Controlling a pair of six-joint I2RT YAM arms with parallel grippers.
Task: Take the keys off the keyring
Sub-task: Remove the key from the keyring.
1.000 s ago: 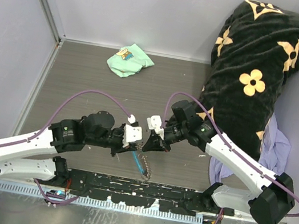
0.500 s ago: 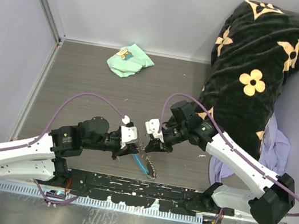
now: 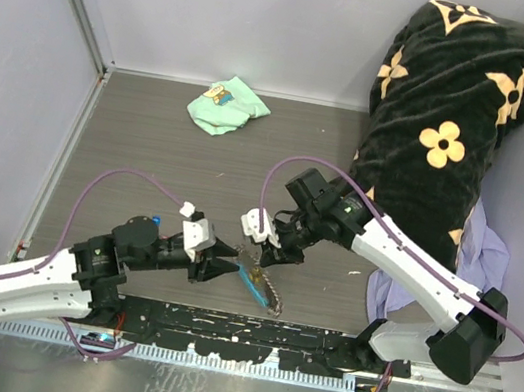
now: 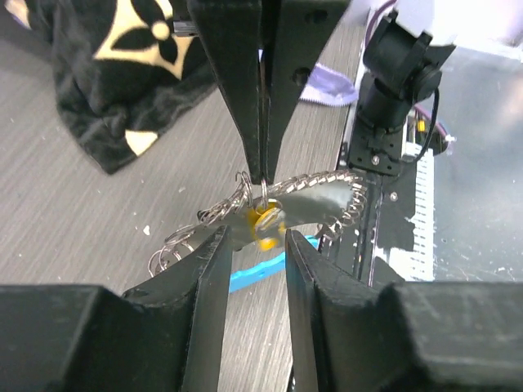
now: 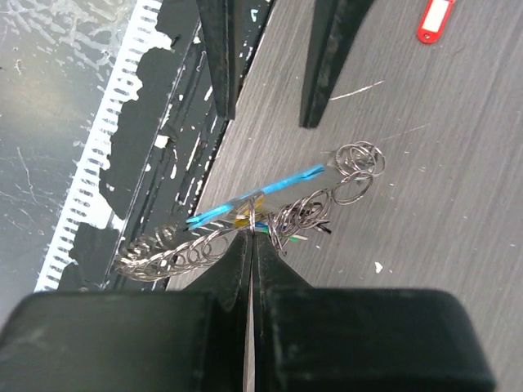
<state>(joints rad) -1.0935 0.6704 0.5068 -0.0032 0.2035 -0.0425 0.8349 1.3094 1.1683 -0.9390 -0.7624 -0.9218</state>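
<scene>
The right end effector (image 4: 263,173) is pinched tight on the keyring (image 5: 176,255) and holds it well above the tabletop (image 3: 151,136). The left end effector (image 4: 252,241) is open a little, with the yellow key (image 4: 263,222) right at its tips. If it closes off to one side, it may miss the key or tug the keyring out of the pinch.

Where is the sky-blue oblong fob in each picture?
Top external: sky-blue oblong fob sits low centre.
Left wrist: fob just below centre.
Right wrist: fob at centre, slanting up to the right.
Shared landmark: the silvery metal link chain beside it.
</scene>
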